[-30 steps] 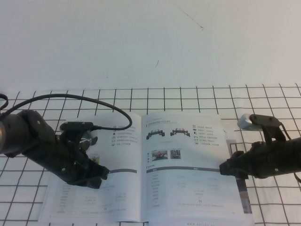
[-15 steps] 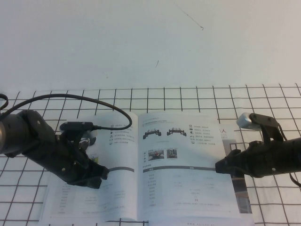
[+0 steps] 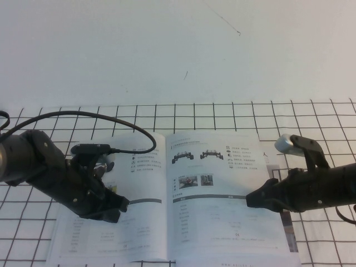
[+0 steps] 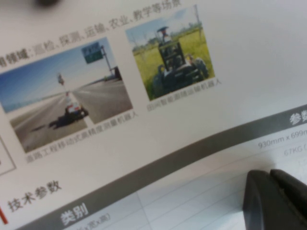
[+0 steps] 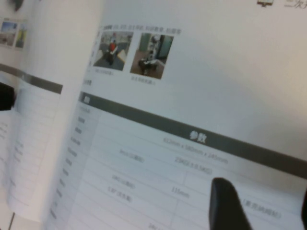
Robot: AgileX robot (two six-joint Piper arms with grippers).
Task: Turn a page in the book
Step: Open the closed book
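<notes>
- Left hand [image 3: 119,207]: low on the left, arm angled inward and down, fingers [image 4: 276,201] pressed together.
- Right hand [image 3: 251,200]: low on the right, pointing left, fingers [image 5: 229,203] spread apart.

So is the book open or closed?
Open. The book lies spread on the cloth, both pages showing. The left gripper rests on the left page, the right gripper on the right page.

The book [image 3: 167,200] lies open and flat on the counter.
The page [image 3: 219,194] is its right sheet: white, with two small black vehicles, two small photos, a grey bar and a faint table.
</notes>
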